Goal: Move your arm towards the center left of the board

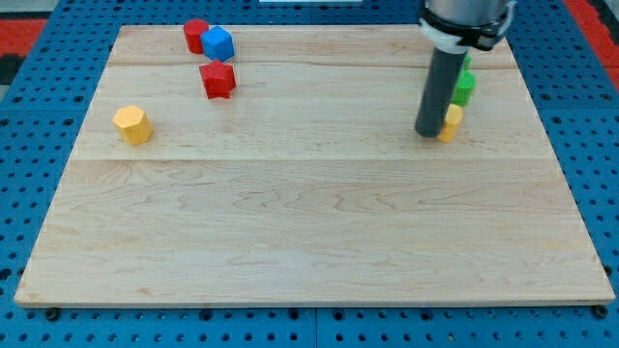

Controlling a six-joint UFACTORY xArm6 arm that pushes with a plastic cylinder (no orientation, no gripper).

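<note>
Your rod has no jaws to open or close. Its tip [428, 132] rests at the table's [309, 232] upper right, touching a yellow block [450, 123] below a green block [463, 88]. The centre left, near the yellow hexagonal block [132, 125], lies well apart; the whole crossing remains.

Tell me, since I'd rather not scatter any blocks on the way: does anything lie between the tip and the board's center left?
Nothing visible does. My tip rests at the view's right beside a yellow block; the wood toward center left is bare. The yellow hexagonal block sits near the left edge, slightly above that line.
</note>
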